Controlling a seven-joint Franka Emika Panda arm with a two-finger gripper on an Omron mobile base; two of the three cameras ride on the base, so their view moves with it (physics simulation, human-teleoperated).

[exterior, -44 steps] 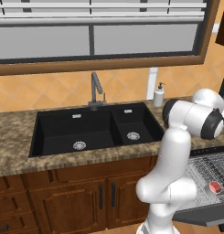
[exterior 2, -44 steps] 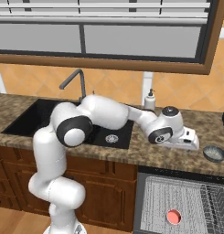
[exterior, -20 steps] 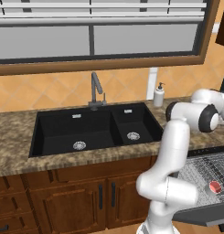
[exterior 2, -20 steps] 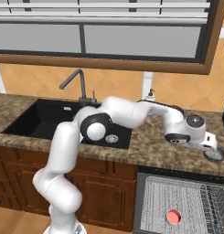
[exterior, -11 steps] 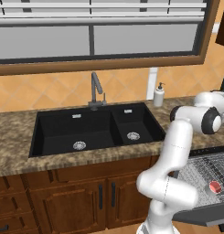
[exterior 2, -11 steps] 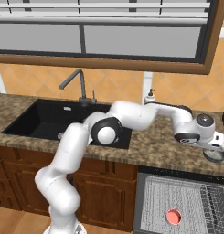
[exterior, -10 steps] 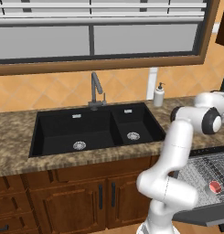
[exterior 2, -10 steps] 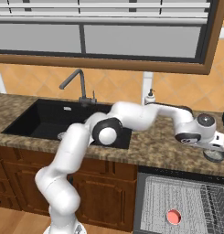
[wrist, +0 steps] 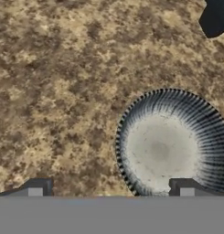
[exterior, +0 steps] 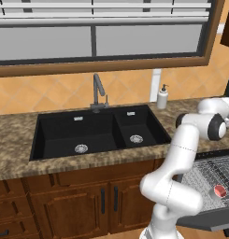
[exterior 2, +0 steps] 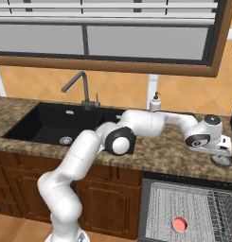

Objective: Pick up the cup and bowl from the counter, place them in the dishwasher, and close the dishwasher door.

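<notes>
The jaws stand wide open with nothing between them, poised just above the bowl (wrist: 170, 144); in the hand view one fingertip (wrist: 38, 187) is over bare granite and the other over the bowl's near rim. The gripper (exterior 2: 220, 152) hangs at the right end of the surface (exterior 2: 174, 151), the white arm (exterior 2: 136, 124) stretched out low across it from the base.

The bowl, grey and ribbed, sits upright on the surface, partly tucked under the gripper in the right base view (exterior 2: 223, 161). It touches neither finger, as far as the hand view shows.

Below it, the dishwasher (exterior 2: 183, 208) is open, its door (exterior: 204, 219) folded down and the wire rack (exterior: 207, 179) pulled into sight. A small red round thing, which may be the cup (exterior 2: 179, 224), lies on the rack; what it is cannot be told for certain.

To the left along the surface, a black double sink (exterior: 97, 133) with a dark faucet (exterior: 98, 93) is set into the granite, and a white soap bottle (exterior: 162, 97) stands by the far wall just right of it. Brown cabinets (exterior: 74, 200) run beneath, and a window (exterior: 97, 42) spans the wall above.
</notes>
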